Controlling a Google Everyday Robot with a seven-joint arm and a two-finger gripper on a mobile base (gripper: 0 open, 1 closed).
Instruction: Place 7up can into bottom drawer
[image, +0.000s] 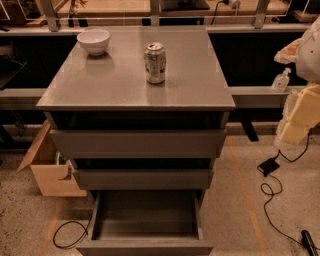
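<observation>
The 7up can (155, 63) stands upright on the grey cabinet's top (115, 85), right of centre, with its pull-tab up. The bottom drawer (146, 222) is pulled out toward me; its dark interior shows nothing inside. The two drawers above it are pulled out only slightly. My arm with the gripper (296, 122) hangs at the right edge of the camera view, off to the right of the cabinet and well apart from the can. It holds nothing that I can see.
A white bowl (93, 41) sits at the cabinet top's back left. An open cardboard box (47, 172) stands on the floor to the left. Cables (272, 195) lie on the floor at right. A sanitizer bottle (281, 80) stands on the ledge behind.
</observation>
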